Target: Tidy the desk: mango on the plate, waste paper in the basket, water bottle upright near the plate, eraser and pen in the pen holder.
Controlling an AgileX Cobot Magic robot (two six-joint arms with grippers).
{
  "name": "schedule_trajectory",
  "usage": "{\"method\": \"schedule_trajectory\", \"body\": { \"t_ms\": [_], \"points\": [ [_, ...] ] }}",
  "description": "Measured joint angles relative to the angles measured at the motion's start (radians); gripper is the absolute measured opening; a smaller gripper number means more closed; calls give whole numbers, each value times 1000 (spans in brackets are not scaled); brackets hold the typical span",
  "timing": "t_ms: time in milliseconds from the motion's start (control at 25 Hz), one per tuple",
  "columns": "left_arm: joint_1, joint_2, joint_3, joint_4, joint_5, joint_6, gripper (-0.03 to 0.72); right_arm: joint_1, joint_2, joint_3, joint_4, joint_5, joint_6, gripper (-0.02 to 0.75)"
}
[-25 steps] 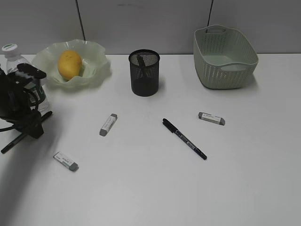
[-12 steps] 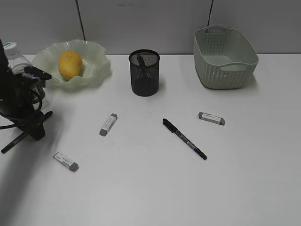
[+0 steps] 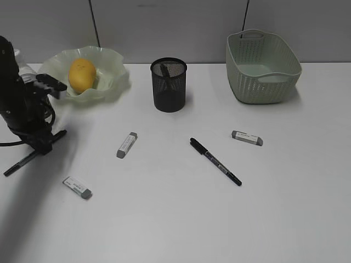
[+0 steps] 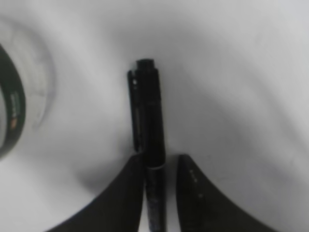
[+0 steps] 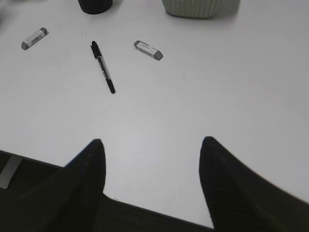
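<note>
My left gripper (image 3: 43,144) is closing on a black pen (image 4: 149,121) at the desk's left edge; the pen (image 3: 16,164) sticks out slantwise from the jaws. The water bottle (image 4: 12,104) stands just behind, mostly hidden by my arm in the exterior view. The mango (image 3: 82,74) lies in the green plate (image 3: 112,76). The black pen holder (image 3: 168,87) holds a dark pen. A second pen (image 3: 215,161) lies mid-desk, also in the right wrist view (image 5: 103,66). Three erasers (image 3: 126,144) (image 3: 77,187) (image 3: 247,137) lie loose. The basket (image 3: 262,68) stands back right. No waste paper shows. My right gripper (image 5: 152,145) is open and empty.
The white desk (image 3: 164,219) has a grey wall behind it. The right wrist view shows the desk's near edge below the jaws, with an eraser (image 5: 148,50) and another (image 5: 34,38) farther off.
My left arm has shifted a little to the right with the pen between its jaws, covering more of the water bottle. Nothing else moved.
</note>
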Motion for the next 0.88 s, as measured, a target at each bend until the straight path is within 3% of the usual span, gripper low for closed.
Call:
{"method": "schedule_trajectory", "body": {
  "t_ms": [120, 360, 600, 880],
  "points": [
    [-9, 1, -2, -1, -12, 1, 92, 0, 0, 0, 0, -1, 0, 490],
    [-19, -4, -2, -36, -13, -2, 87, 0, 0, 0, 0, -1, 0, 490],
    [-86, -104, -8, -144, -32, -2, 87, 0, 0, 0, 0, -1, 0, 490],
    [-162, -181, -168, -303, -107, -2, 87, 0, 0, 0, 0, -1, 0, 490]
  ]
}}
